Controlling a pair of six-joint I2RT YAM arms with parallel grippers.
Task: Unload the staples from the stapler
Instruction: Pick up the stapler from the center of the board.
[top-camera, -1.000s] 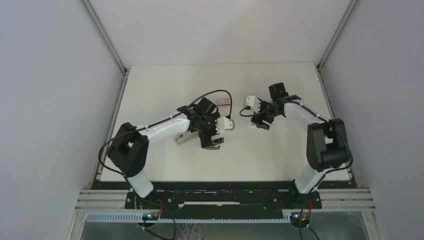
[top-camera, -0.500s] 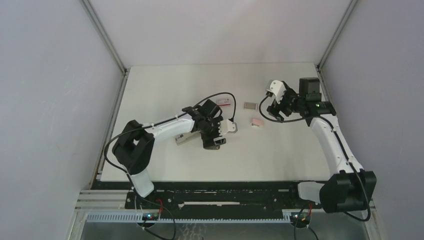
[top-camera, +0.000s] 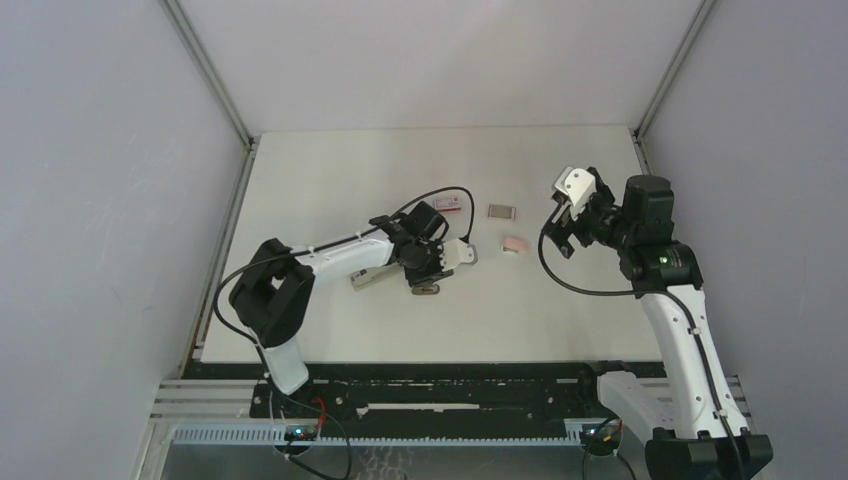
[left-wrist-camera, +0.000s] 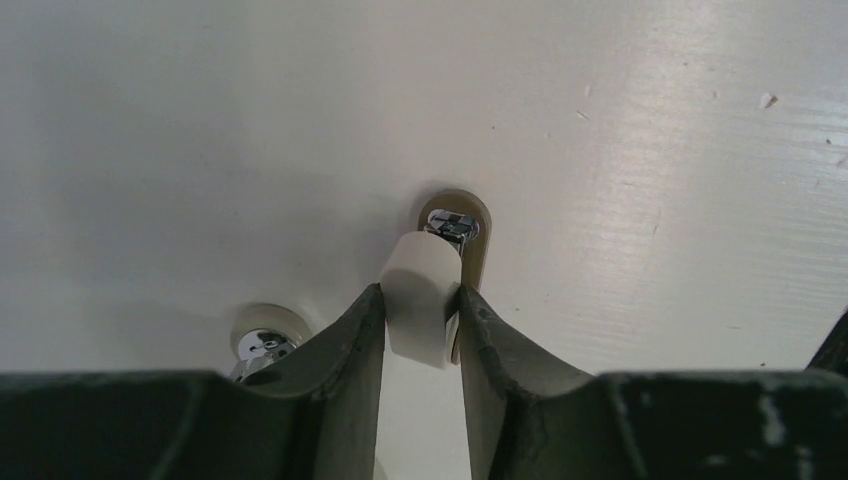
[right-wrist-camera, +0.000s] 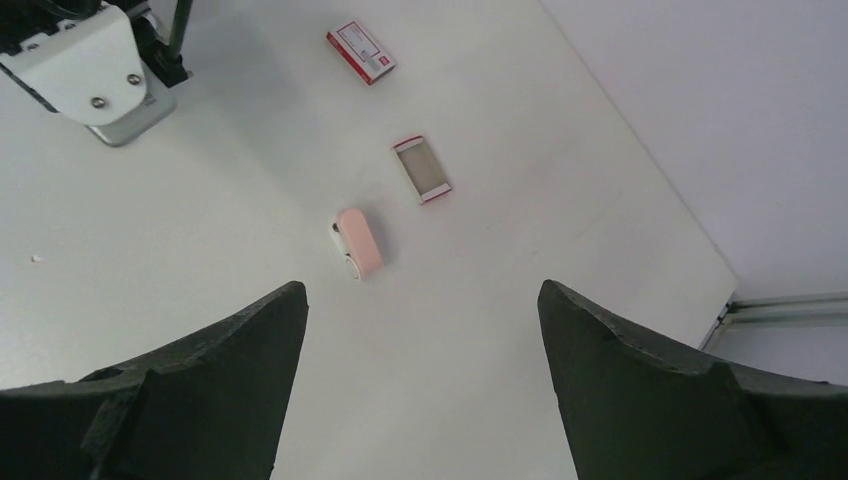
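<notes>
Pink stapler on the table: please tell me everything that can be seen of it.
The pink stapler is a small, rounded oblong with a smooth pink shell that looks like plastic, and a pale whitish part along one long side. It lies flat on the white table. Nothing touches it: the open red-rimmed tray lies close by but apart. The right pincer hangs above it, open and empty. Whether it holds staples cannot be seen.

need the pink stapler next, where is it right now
In the top view the pink stapler lies right of centre on the table, just on the near side of the open red-rimmed tray.
</notes>
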